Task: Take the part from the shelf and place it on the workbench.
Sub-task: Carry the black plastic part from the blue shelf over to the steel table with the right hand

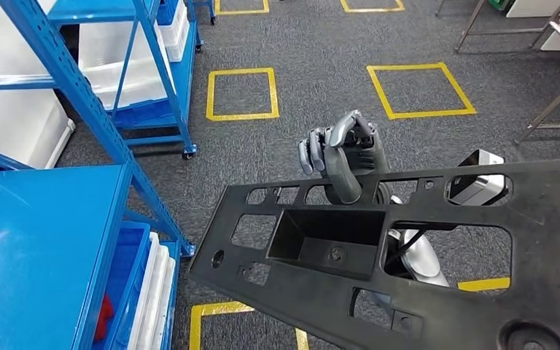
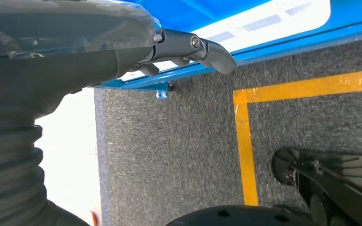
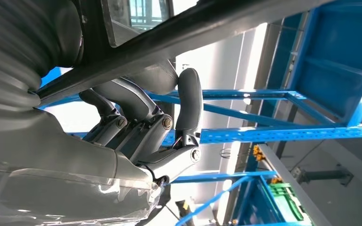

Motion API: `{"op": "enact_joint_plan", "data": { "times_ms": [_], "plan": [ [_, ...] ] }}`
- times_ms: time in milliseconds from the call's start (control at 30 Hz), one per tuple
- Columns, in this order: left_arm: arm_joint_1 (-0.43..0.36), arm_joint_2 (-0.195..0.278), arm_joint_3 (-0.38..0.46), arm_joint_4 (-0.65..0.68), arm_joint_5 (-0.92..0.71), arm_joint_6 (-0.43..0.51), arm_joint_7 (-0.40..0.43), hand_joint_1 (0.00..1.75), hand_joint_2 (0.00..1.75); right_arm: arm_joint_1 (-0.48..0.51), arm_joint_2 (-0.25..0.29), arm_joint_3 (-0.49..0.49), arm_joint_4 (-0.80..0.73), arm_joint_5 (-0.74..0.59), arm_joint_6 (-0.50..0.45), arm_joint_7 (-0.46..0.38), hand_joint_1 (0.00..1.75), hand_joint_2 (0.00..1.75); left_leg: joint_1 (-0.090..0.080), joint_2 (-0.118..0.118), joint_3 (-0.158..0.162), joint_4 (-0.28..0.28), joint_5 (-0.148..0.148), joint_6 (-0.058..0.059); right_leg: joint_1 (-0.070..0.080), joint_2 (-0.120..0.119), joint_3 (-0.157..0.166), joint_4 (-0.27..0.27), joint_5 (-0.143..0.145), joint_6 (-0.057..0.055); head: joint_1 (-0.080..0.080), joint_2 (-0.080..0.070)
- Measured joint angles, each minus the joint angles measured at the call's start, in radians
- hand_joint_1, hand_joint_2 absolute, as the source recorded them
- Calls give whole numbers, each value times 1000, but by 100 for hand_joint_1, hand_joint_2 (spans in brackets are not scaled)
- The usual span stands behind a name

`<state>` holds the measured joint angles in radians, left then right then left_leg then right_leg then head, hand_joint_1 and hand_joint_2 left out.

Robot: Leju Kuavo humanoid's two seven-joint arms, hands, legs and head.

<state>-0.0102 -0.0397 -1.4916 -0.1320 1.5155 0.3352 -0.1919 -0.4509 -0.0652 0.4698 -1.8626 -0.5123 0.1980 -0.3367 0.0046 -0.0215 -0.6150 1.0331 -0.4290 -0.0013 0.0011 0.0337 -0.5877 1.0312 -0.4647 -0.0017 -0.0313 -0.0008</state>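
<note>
The part is a large flat black plastic panel (image 1: 299, 292) with several cut-outs and a square recessed pocket; it hangs tilted over the floor in the lower right of the head view. My right hand (image 1: 346, 157) grips its far edge, fingers curled beyond the rim and thumb pressed against it. The right wrist view shows those fingers (image 3: 136, 117) curled beside the panel's dark edge (image 3: 193, 28). My left hand (image 2: 75, 61) hangs low beside the blue shelf, holding nothing, with one dark finger (image 2: 207, 47) stretched out.
A blue shelf (image 1: 36, 248) stands close on the left, with white bins (image 1: 153, 292) on its lower level. A second blue rack (image 1: 153, 73) stands farther back. Yellow taped squares (image 1: 240, 93) mark the grey carpet. Metal table legs (image 1: 554, 102) are at the far right.
</note>
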Motion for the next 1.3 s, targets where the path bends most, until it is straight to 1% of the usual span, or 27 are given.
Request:
{"op": "enact_joint_plan", "data": {
  "times_ms": [100,133,167,200,267,300,333,367,433,467,500,600,667,700,767,800,833,867,933,967,1000,1033,1100,1167,1200,1267,1300],
  "plan": [
    [-1,-1,0,0,-4,-1,0,0,175,1,0,-3,2,-3,-1,0,175,175,0,0,2,-7,3,12,-4,0,0,1,-4,13,0,0],
    [-1,-2,0,0,-5,-2,0,0,175,2,0,-4,2,-5,-1,-1,175,175,2,1,4,-12,4,17,-4,-4,-4,14,-14,18,0,0],
    [0,-2,0,0,-6,-2,0,0,175,3,0,-6,3,-6,-1,-2,175,175,3,3,7,-16,6,22,-4,-9,-17,45,-33,23,0,0],
    [0,-3,0,0,-7,-2,0,0,175,4,-1,-8,4,-7,-1,-2,175,175,4,6,8,-19,7,26,-6,-14,-43,99,-63,28,0,0],
    [0,-3,0,0,-7,-2,0,0,175,9,-2,-9,8,-8,-1,-3,175,175,3,8,8,-19,5,30,-8,-20,-111,231,-121,36,0,0],
    [1,-3,0,0,-7,-2,0,0,175,11,-2,-9,10,-8,-1,-3,175,175,2,9,8,-18,5,30,-10,-21,-135,274,-130,38,0,0],
    [1,-3,0,0,-7,-2,0,0,175,13,-3,-9,12,-8,-1,-3,175,175,2,9,8,-17,4,30,-11,-21,-140,279,-120,39,0,0],
    [0,-3,0,0,-7,-2,0,0,175,14,-3,-9,13,-8,-1,-3,175,175,2,9,9,-16,3,29,-12,-22,-125,244,-92,39,0,0],
    [0,-3,0,0,-8,-4,1,0,175,14,-4,-10,14,-8,1,-6,175,175,1,8,11,-14,0,25,-12,-23,-57,101,-25,33,0,0],
    [0,-4,0,0,-9,-5,1,0,175,15,-4,-10,14,-8,3,-9,175,175,-1,7,12,-12,-1,21,-10,-23,-30,43,-3,28,0,0],
    [0,-4,0,0,-9,-6,1,0,175,16,-4,-11,14,-8,4,-11,175,175,-2,6,12,-11,-2,16,-8,-23,-13,6,7,22,0,0],
    [0,-3,0,0,-10,-8,1,0,175,22,-7,-14,15,-8,10,-16,175,175,-3,4,12,-13,-3,1,-6,-21,-9,-9,13,5,0,0],
    [0,-3,0,0,-10,-8,0,0,175,24,-8,-16,15,-8,14,-18,175,175,-3,4,-3,19,-27,-8,-11,-22,-4,-18,18,-7,0,0],
    [-2,-2,0,0,-10,-9,0,0,175,24,-9,-17,15,-8,15,-19,175,175,-3,4,-25,66,-54,-11,-13,-23,-2,-22,20,-11,0,0],
    [-6,-2,0,0,-10,-9,-1,0,175,27,-10,-17,17,-8,18,-21,175,175,-2,3,-90,202,-116,-17,-12,-25,-1,-22,20,-15,0,0],
    [-9,-2,0,0,-11,-9,-1,0,175,30,-10,-17,19,-8,18,-21,175,175,-2,3,-117,255,-132,-19,-11,-24,0,-22,20,-16,0,0],
    [-10,-1,0,0,-11,-9,-1,0,175,33,-11,-17,21,-8,18,-21,175,175,-1,3,-128,274,-128,-21,-11,-23,0,-22,19,-16,0,0],
    [-10,-1,0,0,-11,-9,-1,0,175,35,-12,-17,22,-8,19,-22,175,175,1,3,-120,254,-107,-23,-12,-22,2,-21,18,-15,0,0],
    [-6,-1,0,0,-12,-9,0,0,175,36,-14,-17,23,-8,19,-22,175,175,6,4,-56,120,-40,-24,-13,-16,6,-17,14,-9,0,0],
    [-3,-1,0,0,-13,-9,0,0,175,36,-14,-17,23,-8,19,-23,175,175,8,2,-24,57,-17,-21,-11,-13,6,-13,10,-3,0,0],
    [-1,-1,0,0,-13,-9,0,0,175,36,-14,-17,23,-8,19,-23,175,175,8,0,-3,15,-4,-16,-9,-10,5,-10,6,2,0,0],
    [0,-1,0,0,-13,-9,0,0,175,36,-15,-18,23,-8,19,-23,175,175,7,-2,5,-2,-3,-9,-8,-9,3,-8,4,8,0,0],
    [-1,-1,0,0,-13,-9,0,0,175,37,-16,-19,23,-8,19,-23,175,175,5,-4,5,-5,-2,6,-10,-8,2,-6,1,19,0,0],
    [-1,-1,0,0,-13,-9,0,0,175,36,-17,-21,23,-8,19,-23,175,175,5,-2,6,-9,0,19,-13,-13,-11,26,-20,30,0,0],
    [-1,-2,0,0,-13,-9,0,0,175,37,-18,-22,23,-8,19,-24,175,175,6,-1,7,-11,1,25,-14,-17,-30,70,-46,33,0,0],
    [-1,-4,0,0,-13,-9,0,0,175,40,-20,-24,23,-8,19,-24,175,175,3,1,6,-11,0,30,-14,-22,-93,199,-109,38,0,0],
    [-1,-4,0,0,-13,-9,0,0,175,42,-20,-24,24,-8,19,-25,175,175,1,2,6,-11,-1,31,-14,-22,-121,253,-128,39,0,0]
  ]
}}
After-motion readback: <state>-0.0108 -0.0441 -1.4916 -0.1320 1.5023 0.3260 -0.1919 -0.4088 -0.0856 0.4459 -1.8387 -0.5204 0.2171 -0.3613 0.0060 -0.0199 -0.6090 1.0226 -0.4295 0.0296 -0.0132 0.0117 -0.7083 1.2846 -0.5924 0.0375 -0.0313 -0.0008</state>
